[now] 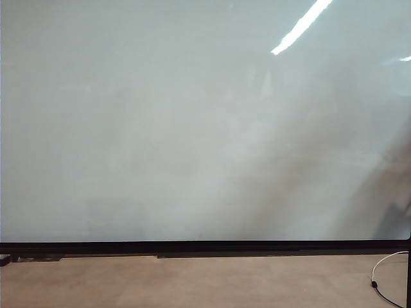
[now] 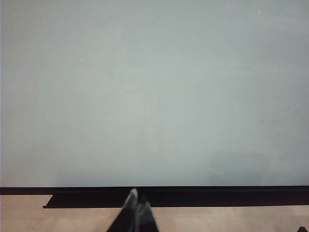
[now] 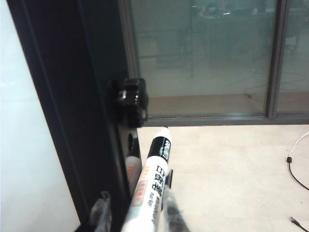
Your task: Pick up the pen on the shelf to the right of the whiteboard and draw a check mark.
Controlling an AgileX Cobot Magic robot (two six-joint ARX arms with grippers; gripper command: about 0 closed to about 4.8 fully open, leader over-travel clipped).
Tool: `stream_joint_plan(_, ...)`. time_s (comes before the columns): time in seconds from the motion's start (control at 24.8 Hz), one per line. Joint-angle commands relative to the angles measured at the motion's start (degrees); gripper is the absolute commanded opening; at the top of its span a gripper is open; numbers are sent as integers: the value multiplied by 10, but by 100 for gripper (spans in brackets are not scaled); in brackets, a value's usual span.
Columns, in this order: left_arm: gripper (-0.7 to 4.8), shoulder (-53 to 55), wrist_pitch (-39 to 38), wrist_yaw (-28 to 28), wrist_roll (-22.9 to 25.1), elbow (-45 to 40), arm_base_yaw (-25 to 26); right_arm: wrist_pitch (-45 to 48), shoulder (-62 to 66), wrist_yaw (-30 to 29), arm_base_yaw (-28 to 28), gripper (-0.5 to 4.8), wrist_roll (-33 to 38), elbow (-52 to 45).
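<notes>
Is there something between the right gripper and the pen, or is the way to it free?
Nothing visible stands between them. In the right wrist view the pen already lies between the fingertips of the right gripper, beside the black frame of the whiteboard. Whether the jaws already press on it cannot be told.

One whiteboard [image 1: 192, 128] fills the exterior view, and a single bright streak of reflected light [image 1: 302, 25] crosses it toward one o'clock, while one white cable [image 1: 385, 269] lies on the floor at about four o'clock. Two grippers show in all: the left gripper [image 2: 136, 205], with two finger tips pressed together at six o'clock of its own wrist view, and the right gripper [image 3: 135, 212], with two fingers, one on either side of one pen [image 3: 152, 186]. One black clamp-like fitting [image 3: 130, 99] sits on the board's dark frame, and no check mark can be counted on the board.
</notes>
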State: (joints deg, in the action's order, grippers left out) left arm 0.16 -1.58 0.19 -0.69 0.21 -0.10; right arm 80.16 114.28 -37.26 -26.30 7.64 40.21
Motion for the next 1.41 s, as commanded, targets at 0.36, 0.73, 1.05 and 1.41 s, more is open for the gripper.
stream_joint_plan(0.36,-5,0,4,0,2,2,0,9,-2,0,-1,84,1,0)
stream_joint_plan(0.73,-4,0,4,0,2,2,0,9,-3,-4,-3,7,1,0)
stream_joint_plan(1.05,-4,0,4,0,2,2,0,9,-10,-5,-5,-5,1,0)
stream_joint_plan(1.41,-4,0,4,0,2,2,0,9,-32,-12,-19,-5,1,0)
